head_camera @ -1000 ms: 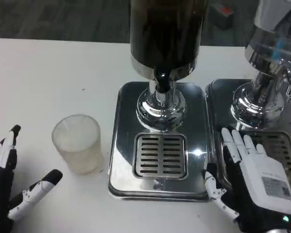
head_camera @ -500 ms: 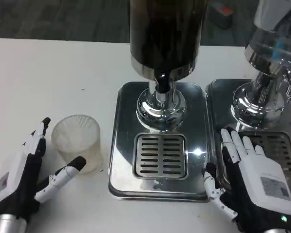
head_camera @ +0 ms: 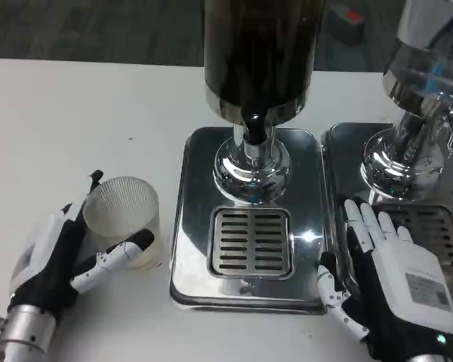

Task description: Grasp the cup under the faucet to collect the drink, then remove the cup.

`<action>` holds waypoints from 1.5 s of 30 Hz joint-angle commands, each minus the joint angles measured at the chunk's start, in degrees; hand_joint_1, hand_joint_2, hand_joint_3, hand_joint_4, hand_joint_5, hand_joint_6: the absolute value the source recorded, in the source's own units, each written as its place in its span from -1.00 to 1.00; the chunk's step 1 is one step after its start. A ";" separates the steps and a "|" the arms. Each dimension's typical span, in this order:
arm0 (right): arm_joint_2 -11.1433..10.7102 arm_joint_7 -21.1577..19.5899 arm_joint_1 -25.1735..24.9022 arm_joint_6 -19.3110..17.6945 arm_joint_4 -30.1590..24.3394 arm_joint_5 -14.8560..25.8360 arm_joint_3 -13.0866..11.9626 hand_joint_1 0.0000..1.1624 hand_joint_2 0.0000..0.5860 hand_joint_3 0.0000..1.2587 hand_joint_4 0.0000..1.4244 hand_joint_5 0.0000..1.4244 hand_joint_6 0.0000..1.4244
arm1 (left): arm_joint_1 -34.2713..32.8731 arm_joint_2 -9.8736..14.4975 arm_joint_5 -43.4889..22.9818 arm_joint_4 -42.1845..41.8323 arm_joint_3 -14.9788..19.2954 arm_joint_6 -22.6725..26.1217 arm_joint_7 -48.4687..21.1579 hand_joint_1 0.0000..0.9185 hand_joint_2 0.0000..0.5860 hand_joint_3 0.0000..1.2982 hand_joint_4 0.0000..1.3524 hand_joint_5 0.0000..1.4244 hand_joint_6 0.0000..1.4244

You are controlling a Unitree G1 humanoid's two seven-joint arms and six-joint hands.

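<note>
Frosted cup stands on the table left of the tray, not under the faucet. We see left hand cradling it, fingers apart, grip unconfirmed. Right hand rests spread, empty. Risk: loose hold could tip it.

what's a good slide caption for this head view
Left hand closing around the frosted cup beside the dispenser's drip tray, right hand resting open.
</note>
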 commanded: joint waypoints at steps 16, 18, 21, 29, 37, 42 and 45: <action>1.08 0.52 -0.03 0.93 -0.07 0.55 0.09 -0.62 0.83 -0.93 -1.00 -1.00 -0.92 | -2.18 -0.45 -2.41 5.45 -0.89 -5.82 -4.52 -0.37 -0.83 -0.92 -0.81 -0.48 -0.59; 1.12 0.56 -0.04 0.91 -0.05 0.62 0.07 -0.62 0.83 -0.92 -1.00 -1.00 -0.92 | -2.30 -0.35 -2.07 5.65 -1.03 -6.05 -4.00 -0.33 -0.81 -0.85 -0.73 -0.42 -0.52; 1.17 0.39 -0.05 0.83 0.01 0.63 0.06 -0.61 0.83 -0.92 -1.00 -1.00 -0.90 | -2.35 -0.40 -1.81 5.69 -1.07 -6.47 -3.27 -0.20 -0.75 -0.72 -0.57 -0.31 -0.42; 1.30 0.26 -0.17 0.67 0.38 0.91 0.07 -0.60 0.83 -0.91 -1.00 -1.00 -0.89 | -2.08 -0.32 -0.47 5.22 -1.22 -7.40 0.90 -0.12 -0.72 -0.47 -0.32 -0.15 -0.28; 1.37 0.14 -0.21 0.67 0.51 1.02 0.09 -0.60 0.83 -0.90 -1.00 -1.00 -0.88 | -1.84 -0.35 0.14 4.64 -0.77 -8.53 6.31 -0.08 -0.66 -0.30 -0.16 -0.03 -0.17; 1.48 -0.06 -0.32 0.70 0.69 0.99 0.08 -0.60 0.83 -0.90 -1.00 -1.00 -0.87 | -1.96 -0.41 0.47 4.62 -0.59 -8.75 7.79 -0.08 -0.67 -0.26 -0.13 -0.01 -0.15; 1.59 -0.11 -0.40 0.73 0.76 1.08 -0.01 -0.60 0.83 -0.90 -1.00 -0.99 -0.87 | -2.09 -0.40 0.79 4.48 -0.67 -8.83 8.65 -0.07 -0.66 -0.23 -0.10 0.03 -0.12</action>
